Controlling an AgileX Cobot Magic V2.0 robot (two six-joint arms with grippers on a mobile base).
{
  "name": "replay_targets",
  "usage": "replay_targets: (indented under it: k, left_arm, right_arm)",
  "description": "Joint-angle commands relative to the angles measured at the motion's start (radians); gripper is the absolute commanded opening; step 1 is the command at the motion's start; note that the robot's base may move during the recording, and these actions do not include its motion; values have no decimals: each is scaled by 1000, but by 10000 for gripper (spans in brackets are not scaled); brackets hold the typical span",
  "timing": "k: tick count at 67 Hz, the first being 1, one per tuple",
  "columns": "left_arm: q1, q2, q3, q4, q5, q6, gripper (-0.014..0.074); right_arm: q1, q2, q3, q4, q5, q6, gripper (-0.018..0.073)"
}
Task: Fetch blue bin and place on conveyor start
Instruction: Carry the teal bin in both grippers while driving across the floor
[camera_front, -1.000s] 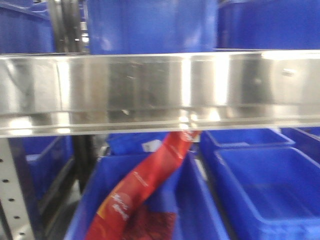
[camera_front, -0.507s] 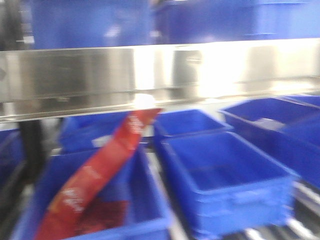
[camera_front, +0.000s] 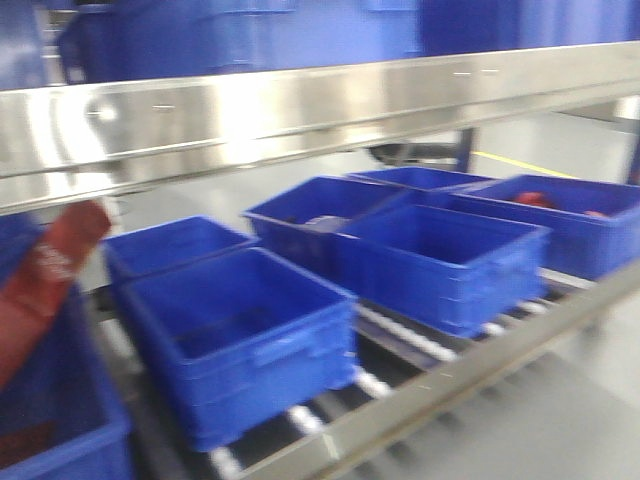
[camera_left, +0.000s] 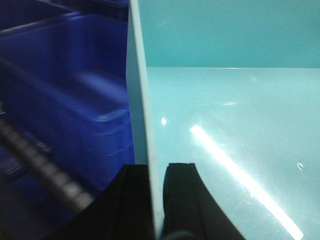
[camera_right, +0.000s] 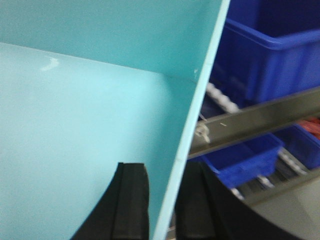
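While our left gripper (camera_left: 156, 172) is clamped on one side wall of the blue bin (camera_left: 225, 130), our right gripper (camera_right: 164, 172) is closed on the opposite wall, so the bin hangs between our two arms. Darker storage bins (camera_front: 240, 330) sit on a roller shelf (camera_front: 405, 338) nearby, under a steel rail (camera_front: 300, 110).

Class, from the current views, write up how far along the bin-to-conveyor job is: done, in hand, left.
Done: the blue bin is fetched, with one wall pinched by the left gripper and another by the right gripper. In hand: it is held up beside the darker blue bins. Left: no conveyor start shows in any view, so the placing is not yet done.
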Motion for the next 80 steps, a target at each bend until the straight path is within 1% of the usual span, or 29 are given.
replay_targets:
  k: [1, 80]
  left_arm:
    - [-14, -14, -6, -38, -56, 9, -111]
    - [-11, -14, -6, -38, -55, 9, -111]
  right_arm:
    - [-1, 1, -6, -9, -67, 6, -153]
    - [-1, 1, -6, -9, -67, 6, -153]
